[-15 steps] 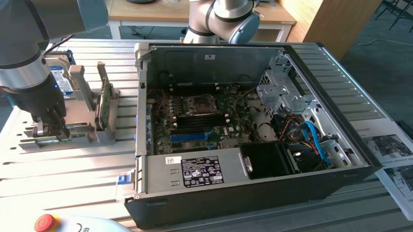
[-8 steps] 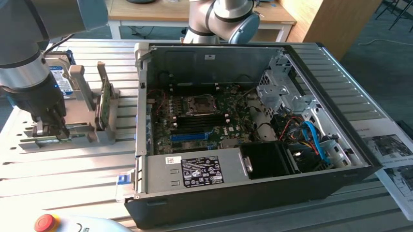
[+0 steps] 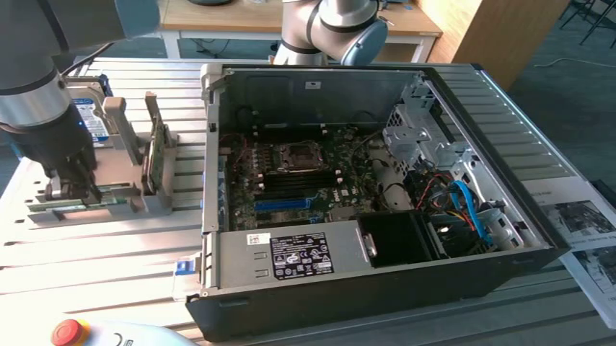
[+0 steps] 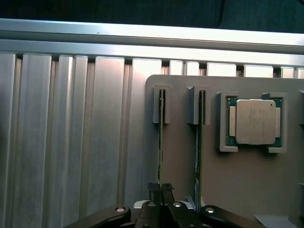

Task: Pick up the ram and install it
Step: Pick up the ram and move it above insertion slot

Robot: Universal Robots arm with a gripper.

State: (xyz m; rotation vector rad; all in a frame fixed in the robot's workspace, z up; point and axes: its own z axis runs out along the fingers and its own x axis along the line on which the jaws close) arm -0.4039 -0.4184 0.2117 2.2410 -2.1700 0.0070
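The ram (image 4: pixel 161 142) is green, the holder (image 4: pixel 180 156) plain grey, the table (image 4: pixel 71 133) ribbed silver, the processor (image 4: pixel 253 121) silver edged green.

On desk (image 3: pixel 97 249), computer case (image 3: pixel 385 292) at the exterior view's right, holder (image 3: pixel 159 198) at that view's left. In holder: ram (image 4: pixel 161 142) on edge, second stick (image 4: pixel 198 142) just beside, processor (image 4: pixel 252 122) next over.

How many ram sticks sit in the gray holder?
2. One ram stands edge-on in its slot, gripped by the hand; the second stick stands in the next slot, nearer the processor.
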